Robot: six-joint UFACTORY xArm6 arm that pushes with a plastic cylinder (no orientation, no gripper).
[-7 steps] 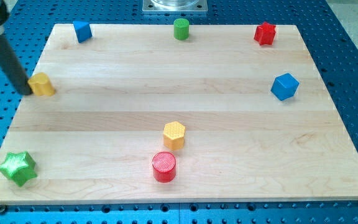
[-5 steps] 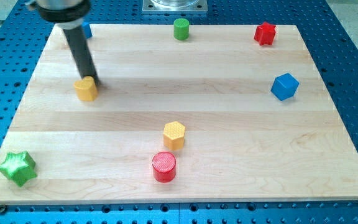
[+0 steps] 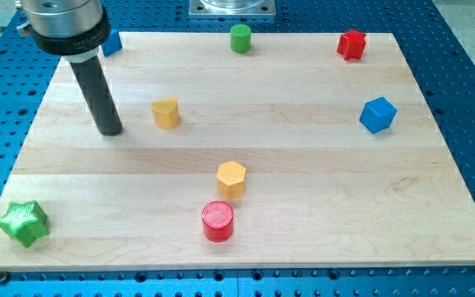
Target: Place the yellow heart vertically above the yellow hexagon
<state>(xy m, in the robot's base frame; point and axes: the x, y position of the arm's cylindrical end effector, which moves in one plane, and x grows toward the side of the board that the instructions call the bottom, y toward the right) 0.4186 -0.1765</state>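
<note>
my tip, a bare rod holding nothing, stands just left of the yellow heart, apart; the yellow hexagon lies lower right.

A straight, matte black cylindrical rod is seen, ending in my tip, which is blunt and flat. Above it, a wider round collar of ribbed silver metal with a dark band is fitted.

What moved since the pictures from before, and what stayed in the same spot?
The yellow heart slid toward the view's right, from the board's left edge to nearer the yellow hexagon. My tip followed and now sits apart, on the heart's left. Every other block stayed put.
</note>
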